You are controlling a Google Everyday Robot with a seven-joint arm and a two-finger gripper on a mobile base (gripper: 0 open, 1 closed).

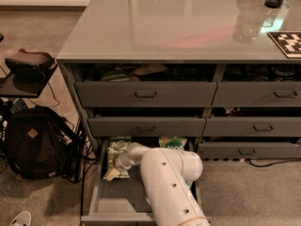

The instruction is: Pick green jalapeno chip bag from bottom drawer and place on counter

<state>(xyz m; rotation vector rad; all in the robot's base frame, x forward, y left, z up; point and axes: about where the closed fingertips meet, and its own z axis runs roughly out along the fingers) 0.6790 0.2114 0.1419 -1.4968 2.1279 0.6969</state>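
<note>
Six drawers (146,94) are counted under one counter (155,27), and two green bags (116,155) are seen in the bottom drawer (96,199). One gripper (114,171) is found there, at one of the bags, and one backpack (30,142) is counted.
</note>
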